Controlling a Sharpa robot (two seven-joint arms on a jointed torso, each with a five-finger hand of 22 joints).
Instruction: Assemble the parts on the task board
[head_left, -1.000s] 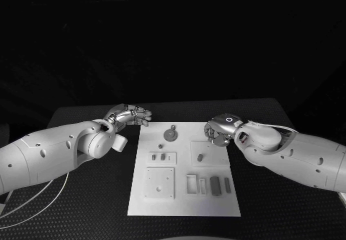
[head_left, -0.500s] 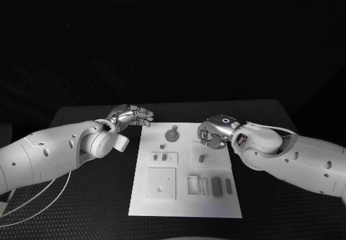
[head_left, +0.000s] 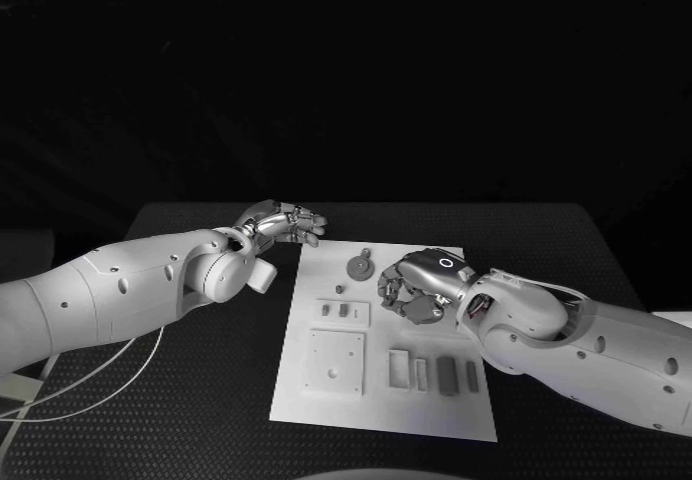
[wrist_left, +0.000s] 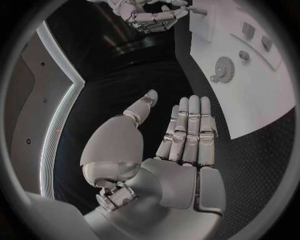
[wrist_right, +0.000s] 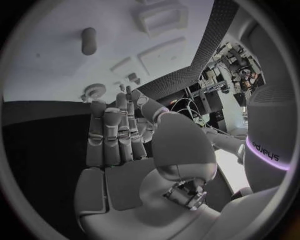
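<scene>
The white task board (head_left: 378, 405) lies in the middle of the black table. On its far part lies a grey gear (head_left: 361, 267), also seen as the gear (wrist_left: 224, 66) from the left wrist. My right hand (head_left: 415, 291) hovers over the board's far right area, just right of the gear, fingers curled inward and holding nothing. A dark peg (wrist_right: 89, 41) stands on the board (wrist_right: 50, 60) beyond its fingertips. My left hand (head_left: 289, 222) hangs off the board's far left corner, palm (wrist_left: 181, 165) bare, fingers extended side by side, thumb apart.
Nearer me on the board are a small block with two dark pieces (head_left: 339, 312), a square plate (head_left: 332, 365) and several upright slot pieces (head_left: 447, 375). A white cable (head_left: 72, 385) trails over the table at the left. Black table surface surrounds the board.
The camera has shifted. My right hand has moved from the board's right edge inward over the board, toward the gear, now covering the right square recess. The left hand stays at the far left corner.
</scene>
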